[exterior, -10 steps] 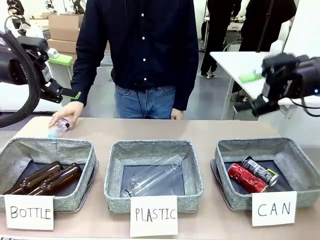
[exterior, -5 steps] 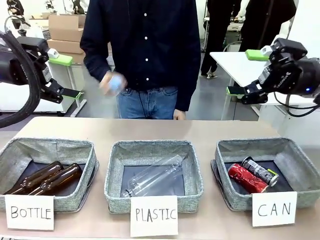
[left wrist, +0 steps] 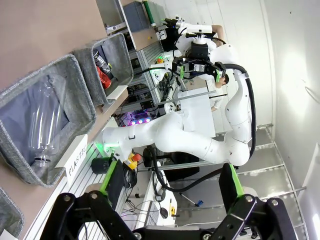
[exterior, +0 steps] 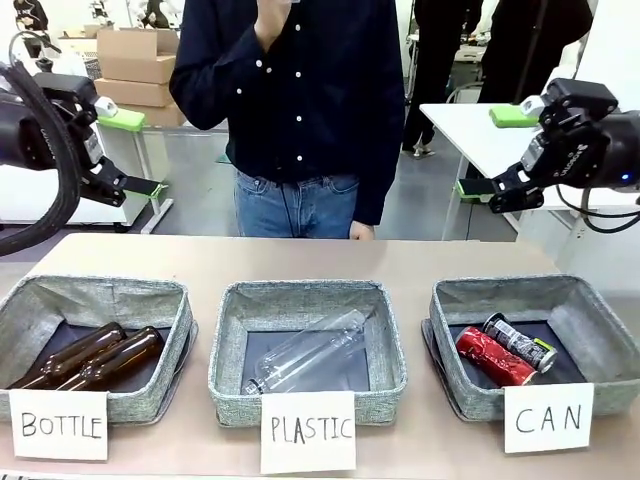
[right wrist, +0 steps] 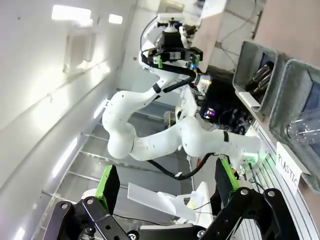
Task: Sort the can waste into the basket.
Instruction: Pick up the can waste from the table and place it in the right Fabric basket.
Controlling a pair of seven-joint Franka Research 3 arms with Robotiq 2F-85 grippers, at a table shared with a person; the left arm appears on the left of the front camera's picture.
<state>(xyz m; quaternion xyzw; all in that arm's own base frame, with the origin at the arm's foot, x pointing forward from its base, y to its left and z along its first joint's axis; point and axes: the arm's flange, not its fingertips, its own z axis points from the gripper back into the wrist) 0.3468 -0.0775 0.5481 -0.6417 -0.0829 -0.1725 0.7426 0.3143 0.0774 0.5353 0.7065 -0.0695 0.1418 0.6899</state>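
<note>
behind the tan table [exterior: 300, 262], a workshop with cardboard boxes, a white side table and a person in a dark shirt and jeans [exterior: 292, 110] standing at the far edge, one hand [exterior: 272, 15] raised to the top of the picture. from the front: three grey fabric baskets in a row along the near side, each with a handwritten paper sign. left one, signed "bottle" [exterior: 22, 308], with two brown glass bottles [exterior: 90, 357] lying inside; middle one, signed "plastic" [exterior: 232, 350], with a clear plastic bottle [exterior: 305, 352] lying slantwise; right one, the can basket [exterior: 590, 330], with the red can [exterior: 493, 357] and the black can [exterior: 520, 341] lying side by side, touching, on its dark bottom. left gripper [exterior: 128, 152] held high at the left edge, well above the table, jaws spread and empty. right gripper [exterior: 500, 152] held high at the right, also spread and empty. from the left wrist: left gripper [left wrist: 170, 190] with green-padded fingers wide apart, nothing between them; beyond, sideways, the plastic basket [left wrist: 75, 107], the clear bottle [left wrist: 46, 125], the can basket [left wrist: 122, 60] with both cans inside, and the other white arm. from the right wrist: right gripper [right wrist: 167, 185] with fingers wide apart and empty; beyond, the other arm, the bottle basket [right wrist: 245, 62] and part of the plastic basket [right wrist: 287, 95] at the right edge.
</note>
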